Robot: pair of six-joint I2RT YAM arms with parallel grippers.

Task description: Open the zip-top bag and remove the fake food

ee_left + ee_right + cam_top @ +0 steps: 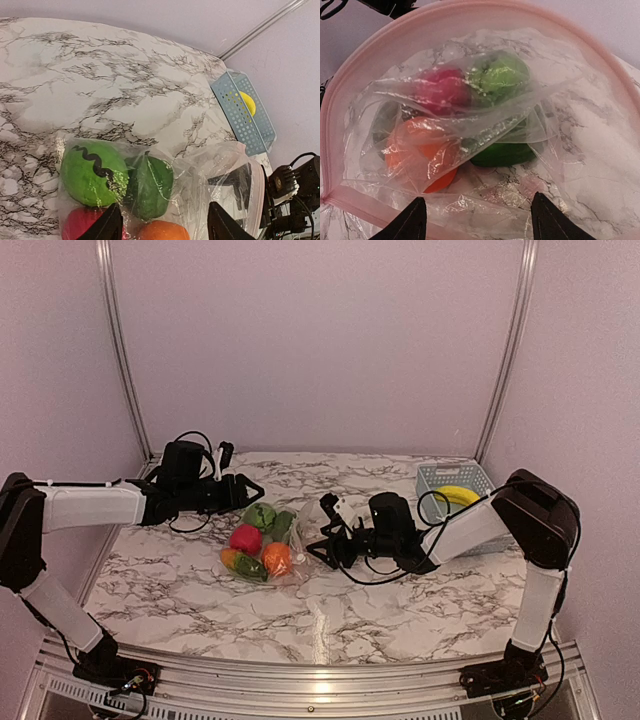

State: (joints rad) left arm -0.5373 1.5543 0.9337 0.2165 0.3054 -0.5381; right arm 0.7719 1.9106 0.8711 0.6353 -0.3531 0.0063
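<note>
The clear zip-top bag (285, 540) lies mid-table with its pink zip strip (420, 31) gaping wide toward my right gripper. Inside are a red-pink piece (440, 90), a light green ball (500, 75), an orange piece (420, 152) and a dark green piece (502, 154). My right gripper (320, 537) is open at the bag's mouth (480, 222), its fingers over the lower lip. My left gripper (252, 490) is open, hovering above the bag's far closed end (165, 220), over the light green ball (92, 172) and dark green piece (150, 185). A yellow banana (458, 494) lies in the basket.
A light blue slotted basket (440, 478) stands at the back right, also in the left wrist view (250, 127). Metal frame posts rise at the back corners. Cables trail from both wrists near the bag.
</note>
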